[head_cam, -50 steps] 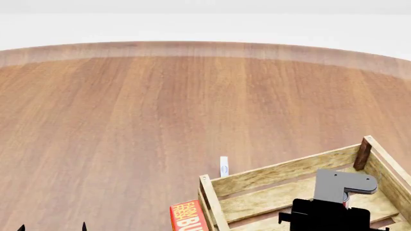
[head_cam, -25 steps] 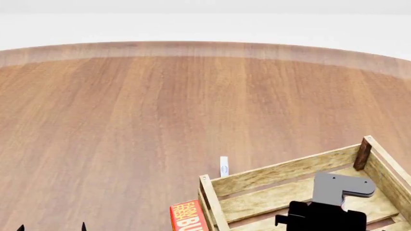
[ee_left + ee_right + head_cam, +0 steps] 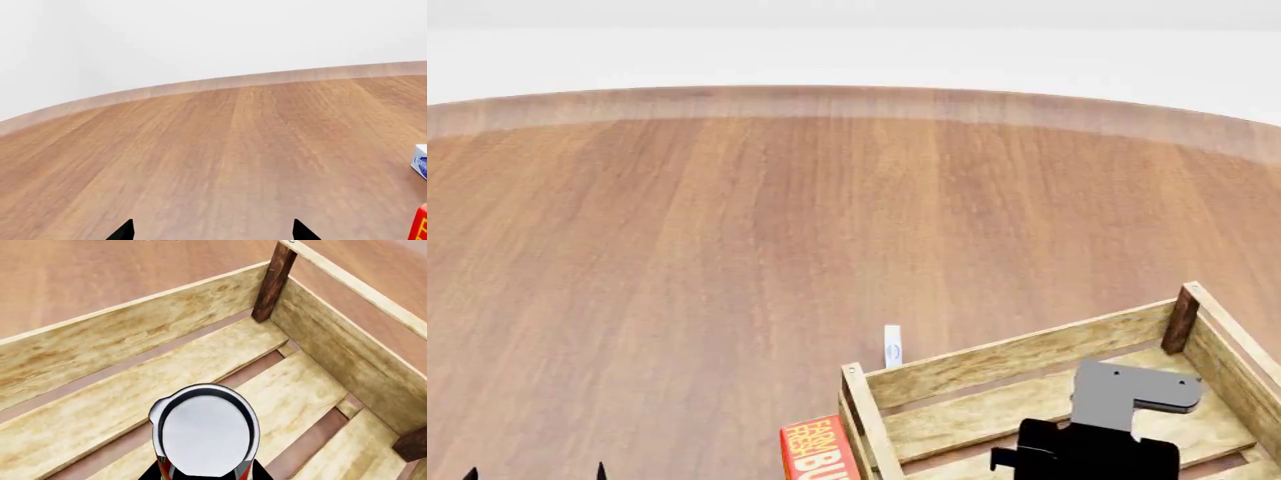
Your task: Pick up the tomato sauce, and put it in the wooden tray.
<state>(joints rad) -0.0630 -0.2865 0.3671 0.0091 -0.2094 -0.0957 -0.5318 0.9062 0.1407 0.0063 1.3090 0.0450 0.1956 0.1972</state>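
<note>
While over the wooden tray (image 3: 167,305), right jaws grip the tomato sauce (image 3: 205,432) | left jaws wide, empty

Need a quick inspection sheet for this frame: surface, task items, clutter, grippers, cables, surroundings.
Surface: brown wooden tabletop with a curved far edge.
Job's things: tomato sauce over the slatted floor of the wooden tray; whether it touches the floor cannot be told.
Clutter: red box beside the tray; small white carton behind it.
Grippers: right gripper shut on the tomato sauce; left gripper open, empty.
Cables: nothing seen.
Surroundings: plain white wall.
</note>
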